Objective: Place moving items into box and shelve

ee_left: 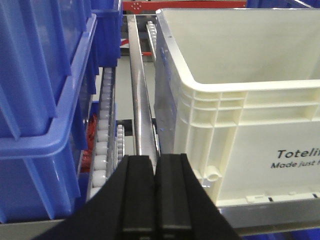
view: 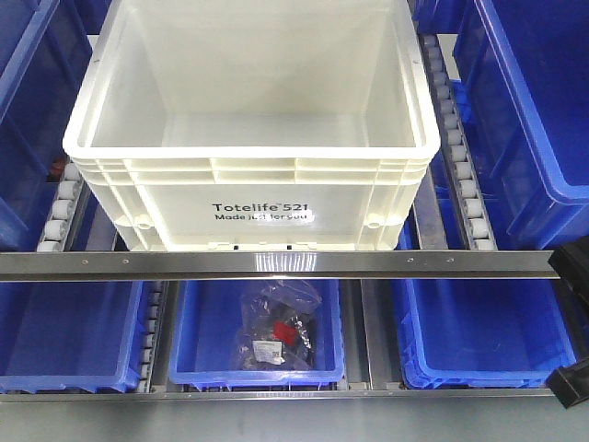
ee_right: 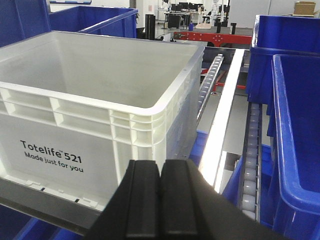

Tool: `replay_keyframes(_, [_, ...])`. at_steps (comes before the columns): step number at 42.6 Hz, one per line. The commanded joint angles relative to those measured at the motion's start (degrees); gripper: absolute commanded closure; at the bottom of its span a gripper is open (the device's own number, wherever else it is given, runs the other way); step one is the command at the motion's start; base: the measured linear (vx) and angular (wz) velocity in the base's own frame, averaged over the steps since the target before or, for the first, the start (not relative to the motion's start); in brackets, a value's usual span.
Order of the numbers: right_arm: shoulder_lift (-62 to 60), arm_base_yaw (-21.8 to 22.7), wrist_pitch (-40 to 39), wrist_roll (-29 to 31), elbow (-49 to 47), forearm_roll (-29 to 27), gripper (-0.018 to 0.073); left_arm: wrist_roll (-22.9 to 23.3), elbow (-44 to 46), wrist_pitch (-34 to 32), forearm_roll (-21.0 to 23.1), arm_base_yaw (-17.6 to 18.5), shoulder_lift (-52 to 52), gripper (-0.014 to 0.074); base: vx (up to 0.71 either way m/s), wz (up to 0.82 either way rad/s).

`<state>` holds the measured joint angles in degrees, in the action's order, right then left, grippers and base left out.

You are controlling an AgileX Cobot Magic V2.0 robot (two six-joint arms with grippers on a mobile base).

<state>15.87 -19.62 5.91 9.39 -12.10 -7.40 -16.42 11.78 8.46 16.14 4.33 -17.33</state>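
The box (view: 248, 198) is a large off-white tote printed "Totelife 521". It sits on the shelf's roller lane behind the metal front rail (view: 276, 264). What shows of its inside is bare; the moving items are out of view. My left gripper (ee_left: 155, 162) is shut with nothing between its black fingers and hovers just off the box's (ee_left: 250, 130) front left corner. In the right wrist view my right gripper (ee_right: 161, 167) is also shut and holds nothing, level with the front right corner of the box (ee_right: 75, 125).
Blue bins flank the box on the left (view: 28, 120) and right (view: 534, 101). White roller tracks (view: 457, 157) run along both sides. On the lower level stand three blue bins; the middle one (view: 198, 354) holds a clear plastic bag (view: 276, 327).
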Motion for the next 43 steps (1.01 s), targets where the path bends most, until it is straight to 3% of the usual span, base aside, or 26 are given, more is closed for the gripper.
replay_keyframes(1, [0.8, 0.1, -4.8, 0.0, -1.7, 0.1, 0.0567, 5.0, 1.6, -5.8, -4.7, 0.3, -0.6, 0.0605, 0.0, 0.0])
replay_keyframes(8, [0.8, 0.1, -4.8, 0.0, -1.7, 0.1, 0.0567, 10.0, 1.6, -5.7, -10.7, 0.3, -0.6, 0.0605, 0.0, 0.0])
replay_keyframes(19, [0.8, 0.1, -4.7, 0.0, -1.7, 0.1, 0.0567, 9.6, 1.2, -2.9, -10.6, 0.1, 1.1, 0.0605, 0.0, 0.0])
replay_keyframes(25, [0.8, 0.1, -4.7, 0.0, -1.7, 0.1, 0.0567, 9.6, -3.4, -2.8, -10.5, 0.2, 5.5, 0.0605, 0.0, 0.0])
replay_keyframes(26, [0.8, 0.1, -4.7, 0.0, -1.7, 0.1, 0.0567, 10.0, -14.1, -5.7, -10.0, 0.3, 15.2, 0.0605, 0.0, 0.0])
replay_keyframes(30, [0.8, 0.1, -4.7, 0.0, -1.7, 0.1, 0.0567, 9.8, -13.9, -1.0, -10.1, 0.3, 19.3, 0.0605, 0.0, 0.0])
replay_keyframes(43, [1.0, 0.1, -4.7, 0.0, -1.7, 0.1, 0.0567, 9.9, -13.8, 1.7, -10.1, 0.3, 16.3, 0.0604, 0.0, 0.0])
